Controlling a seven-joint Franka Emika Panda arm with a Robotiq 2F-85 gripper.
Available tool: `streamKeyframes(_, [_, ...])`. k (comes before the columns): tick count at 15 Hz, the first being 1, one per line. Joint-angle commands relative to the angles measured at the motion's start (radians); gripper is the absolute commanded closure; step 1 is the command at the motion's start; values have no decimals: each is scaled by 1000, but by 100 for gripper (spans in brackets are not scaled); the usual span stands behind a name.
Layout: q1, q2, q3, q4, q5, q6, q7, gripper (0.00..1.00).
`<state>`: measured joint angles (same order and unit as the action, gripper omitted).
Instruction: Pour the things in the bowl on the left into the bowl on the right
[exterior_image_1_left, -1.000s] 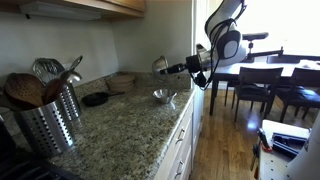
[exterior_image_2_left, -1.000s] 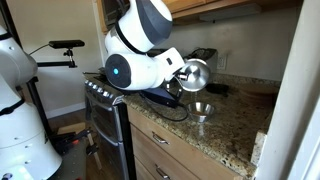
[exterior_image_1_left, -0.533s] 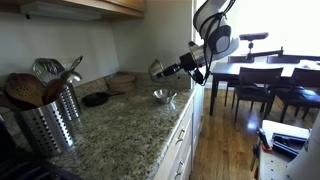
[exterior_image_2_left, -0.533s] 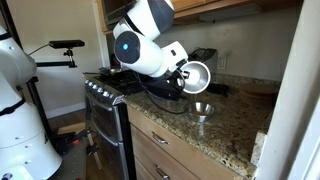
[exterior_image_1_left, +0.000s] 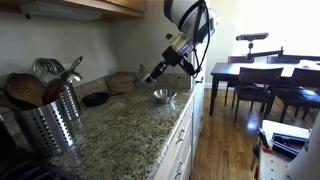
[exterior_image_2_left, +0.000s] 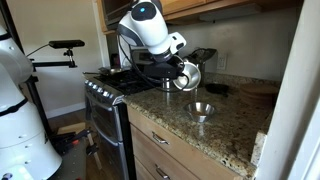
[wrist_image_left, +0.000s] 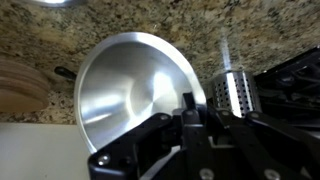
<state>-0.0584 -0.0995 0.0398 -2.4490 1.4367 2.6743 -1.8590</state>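
The speckled brown granite counter (exterior_image_1_left: 120, 135) runs along the wall in both exterior views, ending beside a black stove (exterior_image_2_left: 108, 82) in an exterior view. Above it reaches the white and black robot arm (exterior_image_2_left: 148, 25), bent down toward the counter's far end. Off the counter's open side stands a dark wooden dining table (exterior_image_1_left: 262, 71) with chairs around it. At the near end of the counter in an exterior view sits a perforated metal utensil holder (exterior_image_1_left: 50, 118), stuffed with wooden spoons and metal tools; the wrist view shows it too, small and just beside the bowl's edge. The fingers (wrist_image_left: 188, 108) are clamped on the rim of a shiny round steel bowl (wrist_image_left: 130, 90), which hangs in the air above the counter, tipped well over onto its side so that its bright inside faces the wrist camera; nothing can be made out inside it. In an exterior view this held bowl (exterior_image_2_left: 189, 75) is near the stove end. A smaller steel bowl (exterior_image_2_left: 201, 110) rests upright on the counter nearer the front edge, apart from the held one and lower. A small dark round frying pan (exterior_image_1_left: 95, 99) lies flat on the counter between the utensil holder and the bowls.
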Motion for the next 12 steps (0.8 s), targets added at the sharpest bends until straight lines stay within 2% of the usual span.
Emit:
streamKeyframes(1, [38,29,23,21,-278,47,275,93])
streamKeyframes(6, [49,116,51,77,-716,-19,632,93])
streamKeyframes(7, [72,128,32,93,-786,-36,687,93])
streamKeyframes(9, [80,159,36,130,-911,-71,790,93])
streamKeyframes(12, [90,197,48,195,-1028,-139,887,93])
